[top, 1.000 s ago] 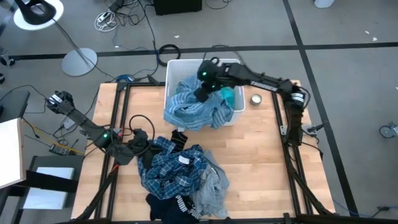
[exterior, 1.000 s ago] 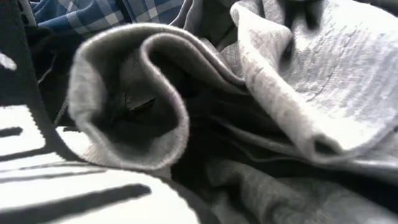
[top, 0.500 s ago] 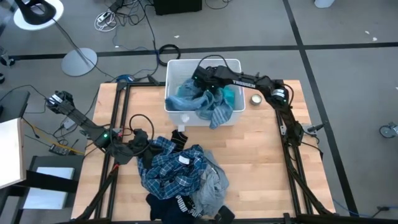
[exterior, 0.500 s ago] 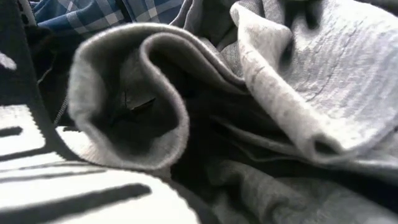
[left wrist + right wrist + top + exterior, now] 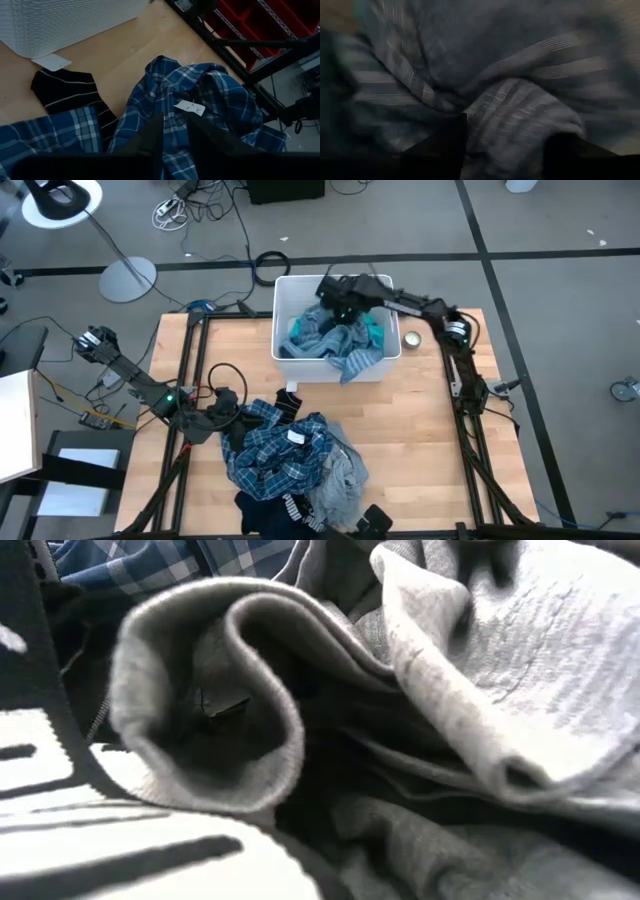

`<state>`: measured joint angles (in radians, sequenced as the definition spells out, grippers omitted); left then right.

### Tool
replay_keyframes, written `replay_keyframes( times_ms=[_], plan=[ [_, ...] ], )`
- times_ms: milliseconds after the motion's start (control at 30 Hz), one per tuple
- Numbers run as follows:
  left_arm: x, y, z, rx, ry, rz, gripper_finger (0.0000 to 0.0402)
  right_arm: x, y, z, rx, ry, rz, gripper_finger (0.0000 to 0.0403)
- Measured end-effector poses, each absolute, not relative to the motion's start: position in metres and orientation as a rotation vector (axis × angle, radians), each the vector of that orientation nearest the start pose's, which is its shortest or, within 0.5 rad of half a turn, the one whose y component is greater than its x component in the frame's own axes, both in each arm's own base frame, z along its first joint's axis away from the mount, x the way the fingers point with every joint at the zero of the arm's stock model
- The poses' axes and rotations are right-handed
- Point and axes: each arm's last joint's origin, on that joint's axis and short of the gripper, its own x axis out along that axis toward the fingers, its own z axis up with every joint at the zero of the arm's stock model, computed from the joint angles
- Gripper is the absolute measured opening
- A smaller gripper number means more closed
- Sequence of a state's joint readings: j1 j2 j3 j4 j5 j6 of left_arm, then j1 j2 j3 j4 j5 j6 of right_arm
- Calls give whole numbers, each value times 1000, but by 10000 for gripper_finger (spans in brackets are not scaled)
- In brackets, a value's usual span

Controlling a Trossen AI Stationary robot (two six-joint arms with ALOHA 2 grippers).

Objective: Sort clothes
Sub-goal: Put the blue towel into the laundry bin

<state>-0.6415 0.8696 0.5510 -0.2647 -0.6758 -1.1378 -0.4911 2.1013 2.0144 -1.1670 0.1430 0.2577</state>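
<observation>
High view: the white bin [image 5: 283, 330] sits at the table's far edge with the grey-blue striped garment [image 5: 345, 352] trailing lengthwise over its near wall, so it could slide out. The right gripper [image 5: 340, 298] hovers above it, fingers [image 5: 445, 145] spread, apparently empty. Left gripper [image 5: 232, 412], state unclear, rests beside the plaid shirt [image 5: 275, 450].

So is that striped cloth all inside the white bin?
Not fully. The striped cloth spills over the white bin's front rim, while the right pincer is down in it.

I'm seeing two dark, slim jointed arms. The right arm [image 5: 420, 305] is showing white lettering; the left arm [image 5: 130, 375] is glowing green at one joint.
</observation>
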Motion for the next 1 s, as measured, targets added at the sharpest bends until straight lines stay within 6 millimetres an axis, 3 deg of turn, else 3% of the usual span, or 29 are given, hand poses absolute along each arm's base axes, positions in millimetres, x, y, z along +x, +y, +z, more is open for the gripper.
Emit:
replay_keyframes(
  times_ms=[233, 367, 500, 700, 1000],
  plan=[
    [152, -91, 235, -726, 384, 277, 90, 349, -193, 357, 382, 964, -775, 197],
    [152, -91, 235, -719, 388, 279, 90, 332, -186, 380, 407, 891, -826, 197],
    [152, -91, 234, -714, 393, 281, 90, 322, -176, 394, 584, 827, -797, 197],
    [152, -91, 234, -713, 400, 276, 90, 336, -156, 381, 723, 865, -722, 197],
    [152, -92, 234, -722, 425, 248, 90, 346, -143, 311, 901, 1093, -705, 197]
  ],
)
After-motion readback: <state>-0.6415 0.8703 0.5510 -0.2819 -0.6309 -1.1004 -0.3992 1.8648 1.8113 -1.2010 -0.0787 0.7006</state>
